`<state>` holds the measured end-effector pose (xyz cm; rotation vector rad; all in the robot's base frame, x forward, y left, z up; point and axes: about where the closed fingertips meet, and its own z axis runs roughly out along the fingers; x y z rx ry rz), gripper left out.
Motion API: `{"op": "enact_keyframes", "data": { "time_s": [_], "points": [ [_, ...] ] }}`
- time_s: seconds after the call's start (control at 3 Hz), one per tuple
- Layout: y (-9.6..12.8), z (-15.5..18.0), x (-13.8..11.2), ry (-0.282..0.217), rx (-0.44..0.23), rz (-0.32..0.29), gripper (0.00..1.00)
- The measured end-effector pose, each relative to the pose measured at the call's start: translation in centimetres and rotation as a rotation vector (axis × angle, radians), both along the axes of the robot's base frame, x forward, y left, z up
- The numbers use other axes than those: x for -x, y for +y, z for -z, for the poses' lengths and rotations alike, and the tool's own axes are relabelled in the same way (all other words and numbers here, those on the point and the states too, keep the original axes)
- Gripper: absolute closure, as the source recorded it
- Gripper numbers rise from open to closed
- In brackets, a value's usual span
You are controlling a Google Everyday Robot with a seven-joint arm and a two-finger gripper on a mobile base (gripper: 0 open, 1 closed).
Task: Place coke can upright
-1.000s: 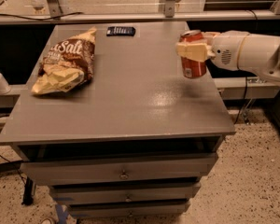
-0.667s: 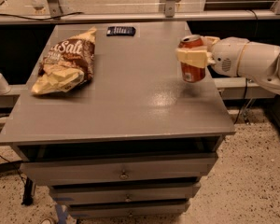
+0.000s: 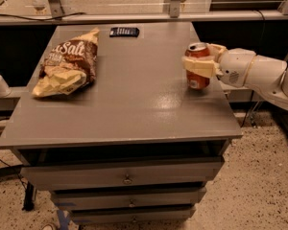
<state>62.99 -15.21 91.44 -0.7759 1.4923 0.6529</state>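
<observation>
The coke can [image 3: 198, 81] is a small red can with a silver top. It is upright near the right edge of the grey table [image 3: 144, 99], and its base is at or just above the tabletop. My gripper [image 3: 198, 57] reaches in from the right on a white arm. Its cream fingers [image 3: 200, 66] are shut around the can's upper half, one in front and one behind.
A brown-and-yellow chip bag [image 3: 67, 66] lies at the table's left. A small flat black device [image 3: 124, 31] lies at the far edge. Drawers sit below the tabletop. The table's right edge is just beside the can.
The gripper has lowered the can slightly toward the tabletop. The can stays upright in the fingers. The chip bag and the black device have not moved.
</observation>
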Motion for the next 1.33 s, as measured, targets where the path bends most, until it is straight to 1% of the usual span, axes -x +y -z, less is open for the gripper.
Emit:
{"op": "enact_keyframes", "data": {
  "time_s": [0.33,1.0,1.33],
  "points": [
    [-0.4,0.4,-0.2,-0.036,-0.042,-0.01,1.0],
    [-1.2,1.7,0.4,-0.062,-0.101,-0.013,1.0],
    [-1.4,1.8,0.4,-0.061,-0.109,-0.013,0.84]
  ]
}}
